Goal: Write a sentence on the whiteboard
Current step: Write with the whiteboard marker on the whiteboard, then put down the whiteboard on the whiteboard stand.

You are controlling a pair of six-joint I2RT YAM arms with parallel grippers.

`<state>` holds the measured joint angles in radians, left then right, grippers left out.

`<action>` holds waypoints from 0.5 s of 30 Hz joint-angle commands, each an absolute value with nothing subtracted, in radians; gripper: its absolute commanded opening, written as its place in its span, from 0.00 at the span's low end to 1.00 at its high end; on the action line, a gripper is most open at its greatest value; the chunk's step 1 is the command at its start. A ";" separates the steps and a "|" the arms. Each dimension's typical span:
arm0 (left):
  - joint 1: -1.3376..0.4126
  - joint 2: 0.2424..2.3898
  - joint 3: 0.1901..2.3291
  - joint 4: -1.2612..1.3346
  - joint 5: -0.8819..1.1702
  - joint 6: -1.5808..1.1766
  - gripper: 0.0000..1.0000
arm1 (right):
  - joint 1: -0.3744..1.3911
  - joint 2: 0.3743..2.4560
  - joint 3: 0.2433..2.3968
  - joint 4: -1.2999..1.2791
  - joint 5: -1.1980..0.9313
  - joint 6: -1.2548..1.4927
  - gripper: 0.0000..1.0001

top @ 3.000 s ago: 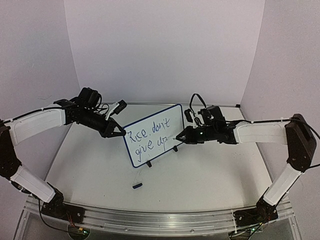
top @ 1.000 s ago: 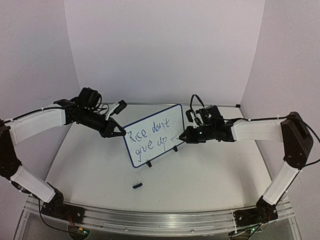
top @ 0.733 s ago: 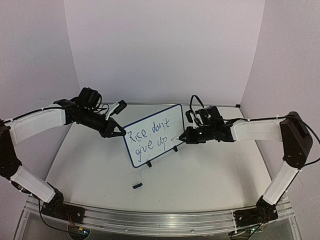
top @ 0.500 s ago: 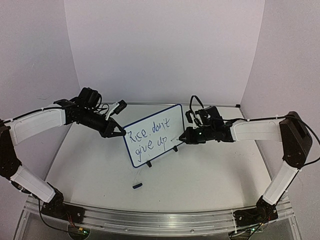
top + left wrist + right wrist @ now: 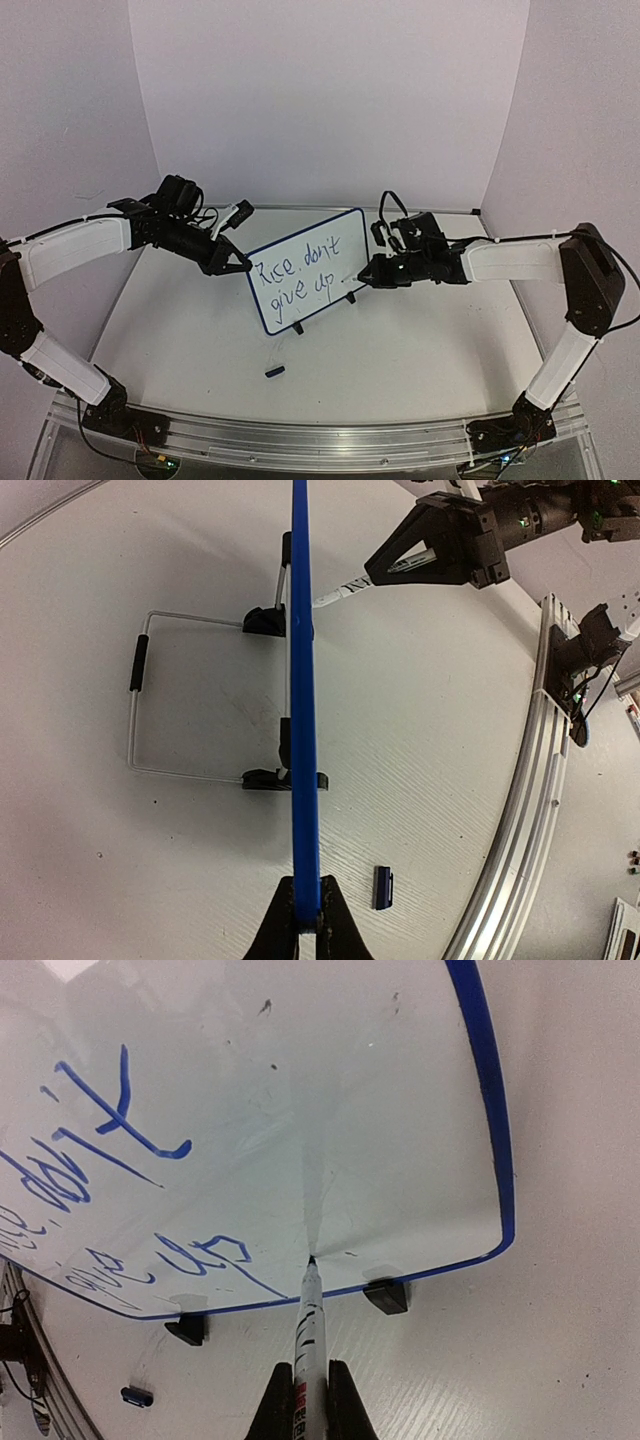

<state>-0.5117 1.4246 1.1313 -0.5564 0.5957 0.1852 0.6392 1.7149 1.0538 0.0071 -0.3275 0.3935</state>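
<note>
My right fingers (image 5: pixel 274 1405) are clenched on the marker (image 5: pixel 310 1330), long axis straight ahead, tip touching the whiteboard (image 5: pixel 400 1140) just past the sentence (image 5: pixel 303 270), board standing mid-tabletop (image 5: pixel 400 340), left fingers (image 5: pixel 272 935) pinching its side edge.

Plain pale lilac walls (image 5: pixel 330 90) on three sides of a white table (image 5: pixel 420 350), aluminium rail (image 5: pixel 330 440) along its near edge.

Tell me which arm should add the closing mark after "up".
Right. The right gripper holds the marker, its tip at the whiteboard just past the sentence. The left gripper is clamped on the board's edge, steadying it.
</note>
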 commanded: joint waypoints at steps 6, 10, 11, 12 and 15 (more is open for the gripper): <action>-0.526 1.444 1.147 -0.590 0.596 0.184 0.07 | 0.638 1.513 1.013 -0.158 -0.278 0.336 0.00; -0.526 1.441 1.145 -0.588 0.595 0.181 0.14 | 0.638 1.436 0.993 -0.191 -0.227 0.338 0.00; -0.526 1.441 1.145 -0.588 0.595 0.180 0.16 | 0.637 1.427 0.990 -0.193 -0.220 0.338 0.00; -0.526 1.438 1.144 -0.589 0.595 0.181 0.20 | 0.639 1.412 0.986 -0.193 -0.217 0.339 0.00; -0.526 1.428 1.143 -0.589 0.595 0.181 0.31 | 0.640 1.384 0.980 -0.192 -0.213 0.338 0.00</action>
